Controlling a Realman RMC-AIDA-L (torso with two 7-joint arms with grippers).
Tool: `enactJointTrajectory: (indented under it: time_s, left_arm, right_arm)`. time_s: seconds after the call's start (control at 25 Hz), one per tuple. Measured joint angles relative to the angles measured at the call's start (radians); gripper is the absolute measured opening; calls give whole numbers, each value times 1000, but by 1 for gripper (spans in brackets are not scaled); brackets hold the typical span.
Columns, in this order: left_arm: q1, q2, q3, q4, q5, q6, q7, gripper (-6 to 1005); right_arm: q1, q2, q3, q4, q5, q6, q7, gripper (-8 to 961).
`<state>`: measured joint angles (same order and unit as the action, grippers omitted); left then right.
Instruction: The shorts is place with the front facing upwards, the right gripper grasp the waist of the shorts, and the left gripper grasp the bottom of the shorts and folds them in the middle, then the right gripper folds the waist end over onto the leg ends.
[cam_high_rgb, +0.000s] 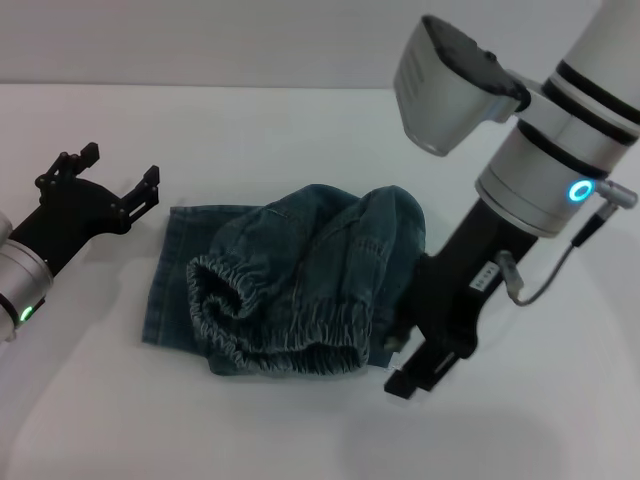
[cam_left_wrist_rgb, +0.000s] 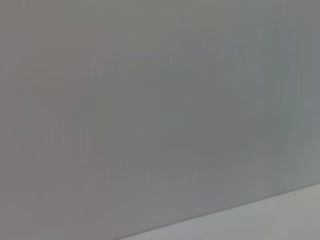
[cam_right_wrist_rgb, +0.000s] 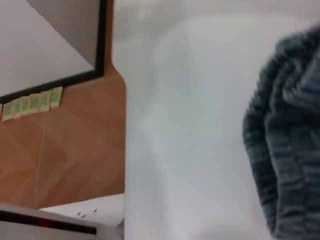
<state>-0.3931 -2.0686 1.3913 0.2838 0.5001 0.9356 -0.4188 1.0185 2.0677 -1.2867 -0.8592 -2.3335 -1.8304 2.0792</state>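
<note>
Left gripper (cam_high_rgb: 118, 178): at the left side of the table, just beside the left edge of the shorts, apart from the cloth; its black fingers (cam_high_rgb: 150, 185) stand spread wide with nothing between them.
Left wrist view: only a plain grey surface and a paler band along one corner; none of the task's things show there.
Shorts (cam_high_rgb: 290, 280): blue denim, lying near the middle of the white table (cam_high_rgb: 300, 130). A flat layer reaches toward the left gripper; on top of it the elastic waistband (cam_high_rgb: 270, 330) is bunched and rolled, its gathered opening facing the near edge of the table.
Right gripper (cam_high_rgb: 420, 372): at the right edge of the shorts, toward the table's near side, its black body held above the table, clear of the bunched denim. Its fingers are partly open.
Right wrist view: ribbed denim (cam_right_wrist_rgb: 290, 150) fills one side, touching the white tabletop (cam_right_wrist_rgb: 190, 125); beyond the table edge lies a wooden floor (cam_right_wrist_rgb: 70, 145).
</note>
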Motion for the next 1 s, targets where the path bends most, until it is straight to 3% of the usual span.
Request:
enactJointTrajectory:
  time_s: [1.0]
  left_arm:
    - [8, -5, 2, -10, 0, 11, -11, 840]
  right_arm:
    - [-3, 10, -50, 170, -3, 144, -17, 514]
